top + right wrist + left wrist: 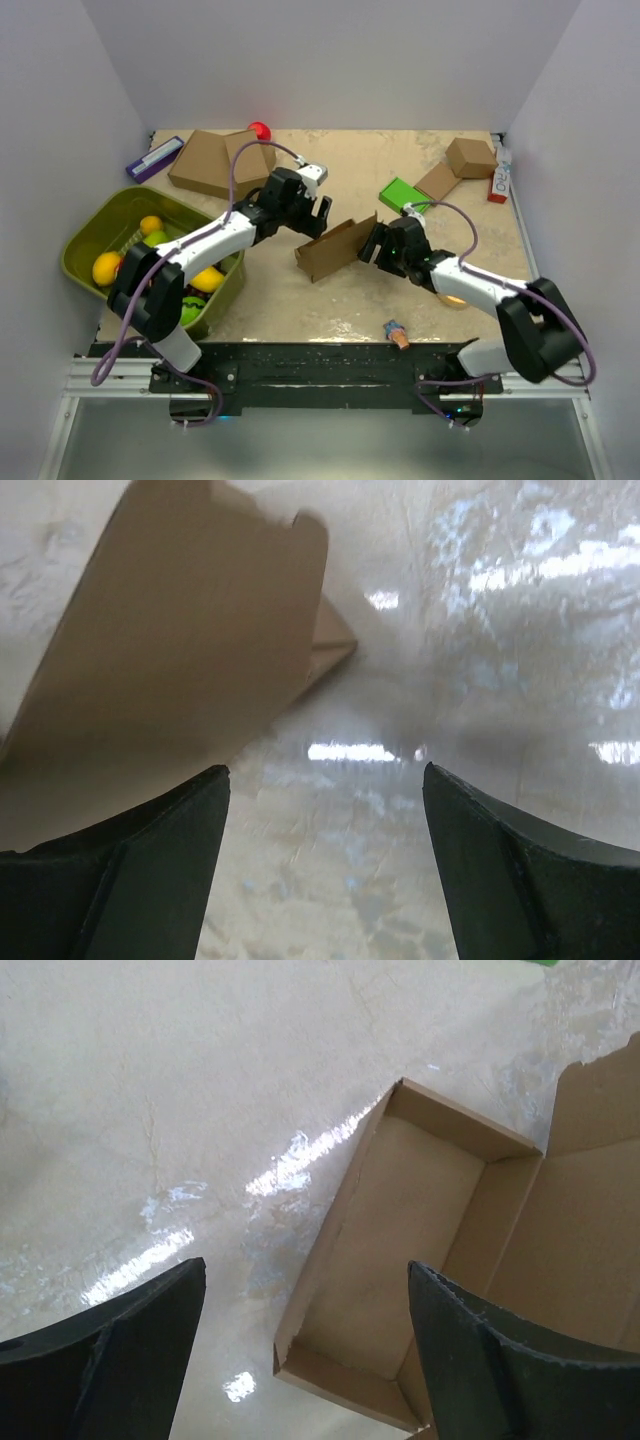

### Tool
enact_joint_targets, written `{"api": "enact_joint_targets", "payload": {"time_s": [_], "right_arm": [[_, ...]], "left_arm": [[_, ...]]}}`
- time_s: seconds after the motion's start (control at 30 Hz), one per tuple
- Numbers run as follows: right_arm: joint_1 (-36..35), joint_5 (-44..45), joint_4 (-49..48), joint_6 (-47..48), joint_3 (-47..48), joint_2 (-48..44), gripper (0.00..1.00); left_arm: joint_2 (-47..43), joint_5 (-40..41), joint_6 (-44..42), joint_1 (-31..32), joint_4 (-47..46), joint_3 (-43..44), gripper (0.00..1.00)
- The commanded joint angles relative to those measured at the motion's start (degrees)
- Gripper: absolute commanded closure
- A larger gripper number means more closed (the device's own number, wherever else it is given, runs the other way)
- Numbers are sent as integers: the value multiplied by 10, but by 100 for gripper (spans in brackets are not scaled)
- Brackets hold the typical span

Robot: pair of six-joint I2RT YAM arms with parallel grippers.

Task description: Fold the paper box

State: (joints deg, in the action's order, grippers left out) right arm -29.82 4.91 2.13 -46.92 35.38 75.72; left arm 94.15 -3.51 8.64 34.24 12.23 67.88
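Paper box [335,250] sits between wide-spread left claw [318,213] and right claw [372,243].

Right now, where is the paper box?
In the top view, the paper box sits near the middle of the table, between the left gripper and the right gripper, with the green box beyond.

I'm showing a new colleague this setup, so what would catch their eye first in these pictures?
A half-folded plain brown corrugated cardboard mailer box sits in the middle of the scene with its lid open. The left arm and right arm flank it, jaws open and holding nothing. At far left, an olive-green plastic bin holds yellow and green fruit.
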Motion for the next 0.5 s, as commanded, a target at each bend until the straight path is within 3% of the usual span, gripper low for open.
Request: {"api": "enact_joint_targets", "payload": {"time_s": [0.0, 0.3, 0.4, 0.47], "right_arm": [[26, 7, -98, 22, 72, 81, 19], [49, -82, -100, 109, 311, 257, 18], [54, -75, -40, 139, 390, 266, 16], [57, -68, -7, 161, 394, 247, 14]], "left_arm": [[-40, -41, 23, 0, 17, -26, 15], [-82, -142, 88, 19, -30, -78, 16], [-79, -157, 97, 32, -50, -71, 16], [-88, -145, 89, 30, -44, -60, 16]]}}
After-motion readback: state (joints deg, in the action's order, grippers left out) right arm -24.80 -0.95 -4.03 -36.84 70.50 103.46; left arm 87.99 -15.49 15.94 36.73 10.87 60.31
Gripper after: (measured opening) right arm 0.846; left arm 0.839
